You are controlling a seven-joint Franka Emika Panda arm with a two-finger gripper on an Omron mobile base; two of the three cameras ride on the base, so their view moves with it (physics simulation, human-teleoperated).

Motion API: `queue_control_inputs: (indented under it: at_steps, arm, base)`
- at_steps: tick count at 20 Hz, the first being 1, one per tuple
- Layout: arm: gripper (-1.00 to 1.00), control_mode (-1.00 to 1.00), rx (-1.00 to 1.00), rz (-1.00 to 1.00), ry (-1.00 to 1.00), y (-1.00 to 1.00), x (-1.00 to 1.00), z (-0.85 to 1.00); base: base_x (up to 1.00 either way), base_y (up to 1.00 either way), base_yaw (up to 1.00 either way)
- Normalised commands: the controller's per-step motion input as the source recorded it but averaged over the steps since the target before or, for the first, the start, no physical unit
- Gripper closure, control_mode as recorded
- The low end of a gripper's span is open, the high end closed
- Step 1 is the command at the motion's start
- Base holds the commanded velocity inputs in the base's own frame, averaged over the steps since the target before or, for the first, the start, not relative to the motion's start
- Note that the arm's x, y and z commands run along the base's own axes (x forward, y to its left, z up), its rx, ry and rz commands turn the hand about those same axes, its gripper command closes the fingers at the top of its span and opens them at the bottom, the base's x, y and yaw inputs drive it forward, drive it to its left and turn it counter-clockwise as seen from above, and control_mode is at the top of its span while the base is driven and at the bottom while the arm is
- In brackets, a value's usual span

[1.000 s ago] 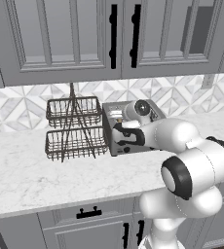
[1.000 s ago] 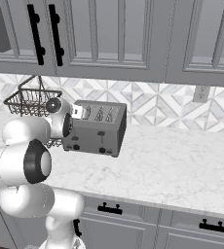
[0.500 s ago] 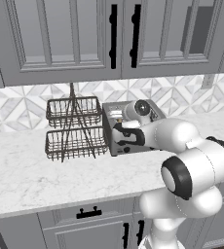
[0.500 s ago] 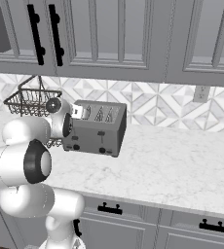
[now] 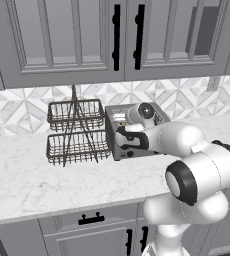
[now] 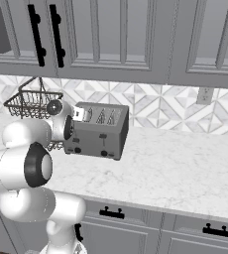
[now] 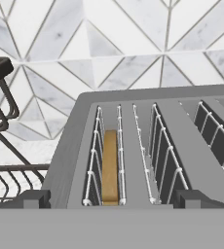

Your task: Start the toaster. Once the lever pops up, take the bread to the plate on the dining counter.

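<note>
The gripper (image 5: 123,131) hangs at the near left end of the toaster's top with its jaws spread wide and nothing between them. In the hand view the two dark fingertips (image 7: 33,198) stand apart at 7 and 5 o'clock, over the toaster's (image 7: 148,146) front edge. One toaster, four slots; one slice of bread (image 7: 110,166) sits low in the leftmost slot, at about 6 o'clock from the frame's middle. In the right base view, two black levers and two black knobs cross the toaster's front (image 6: 93,139). One two-tier wire rack (image 5: 77,131) stands just beside the toaster, at its 9 o'clock in the left base view. Both rest on a white grey-veined marble worktop (image 6: 175,168), below a diamond-tiled backsplash (image 6: 160,106) and grey cabinets (image 5: 82,40) with black handles.
</note>
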Motion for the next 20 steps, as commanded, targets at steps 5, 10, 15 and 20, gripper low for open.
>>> queue_control_inputs:
  at_steps: [5, 10, 15, 20]
  arm:
    - [-1.00, -1.00, 0.00, 0.00, 0.00, 0.00, 0.00, 0.00]
    - [-1.00, -1.00, 0.00, 0.00, 0.00, 0.00, 0.00, 0.00]
    - [-1.00, -1.00, 0.00, 0.00, 0.00, 0.00, 0.00, 0.00]
    - [-1.00, -1.00, 0.00, 0.00, 0.00, 0.00, 0.00, 0.00]
  base:
    - [0.00, 0.00, 0.00]
    - [0.00, 0.00, 0.00]
    - [0.00, 0.00, 0.00]
    - [0.00, 0.00, 0.00]
